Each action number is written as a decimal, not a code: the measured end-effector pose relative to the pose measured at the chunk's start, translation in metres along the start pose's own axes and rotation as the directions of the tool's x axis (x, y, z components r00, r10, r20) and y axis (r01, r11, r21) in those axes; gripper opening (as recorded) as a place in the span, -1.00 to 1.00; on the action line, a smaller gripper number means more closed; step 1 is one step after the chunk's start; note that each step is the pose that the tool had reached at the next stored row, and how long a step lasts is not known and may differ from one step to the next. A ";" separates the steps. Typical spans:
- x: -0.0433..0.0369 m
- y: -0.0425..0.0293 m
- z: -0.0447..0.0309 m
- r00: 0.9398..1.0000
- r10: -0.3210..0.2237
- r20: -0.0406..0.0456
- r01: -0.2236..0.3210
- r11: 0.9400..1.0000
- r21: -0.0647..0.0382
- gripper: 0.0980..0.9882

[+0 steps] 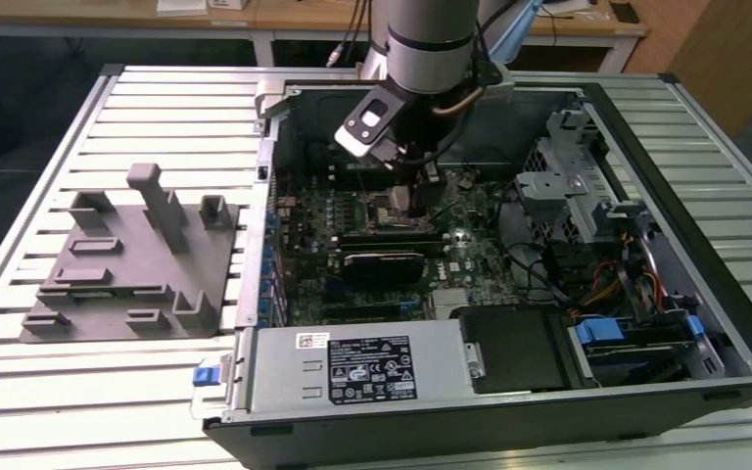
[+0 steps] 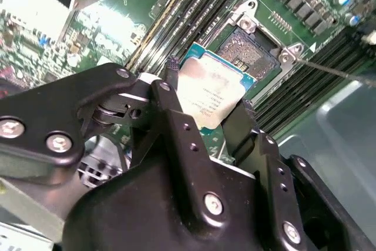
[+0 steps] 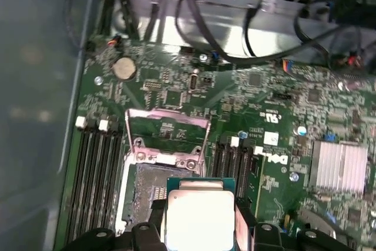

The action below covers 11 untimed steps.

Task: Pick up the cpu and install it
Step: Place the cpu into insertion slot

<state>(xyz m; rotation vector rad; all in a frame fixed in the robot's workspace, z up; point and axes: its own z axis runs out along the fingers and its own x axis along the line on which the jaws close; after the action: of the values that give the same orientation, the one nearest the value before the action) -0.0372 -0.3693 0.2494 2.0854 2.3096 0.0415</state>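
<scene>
My gripper (image 1: 402, 199) hangs inside the open computer case, shut on the cpu (image 1: 399, 203). The cpu (image 2: 218, 85) is a small square chip with a pale silvery top, pinched at two opposite edges between the black fingers (image 2: 170, 95) of my gripper (image 2: 207, 103). In the first wrist view the cpu (image 3: 200, 217) sits in my gripper (image 3: 200, 230), hovering just above one edge of the open socket (image 3: 147, 187). The socket's metal load frame (image 3: 167, 127) is flipped back. The socket's pin field (image 2: 245, 48) lies bare just beyond the chip.
Memory slots (image 3: 97, 171) flank the socket on the green motherboard (image 3: 282, 127). A finned heatsink (image 3: 341, 166) and cables (image 3: 264, 27) are nearby. The power supply (image 1: 356, 367) and drive cage (image 1: 572, 186) crowd the case. A grey fixture (image 1: 128, 259) lies at the exterior view's left.
</scene>
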 end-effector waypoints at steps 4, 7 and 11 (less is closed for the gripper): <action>0.0000 0.0000 0.0002 0.999 0.040 0.002 -0.040 0.999 0.000 0.00; 0.0000 0.0000 0.0003 0.999 0.040 0.002 -0.040 0.999 0.000 0.00; 0.0007 0.0001 0.0003 0.999 0.040 0.002 -0.040 0.999 0.000 0.00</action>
<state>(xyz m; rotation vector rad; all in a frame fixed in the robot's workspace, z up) -0.0372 -0.3685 0.2491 2.1309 2.2669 0.0405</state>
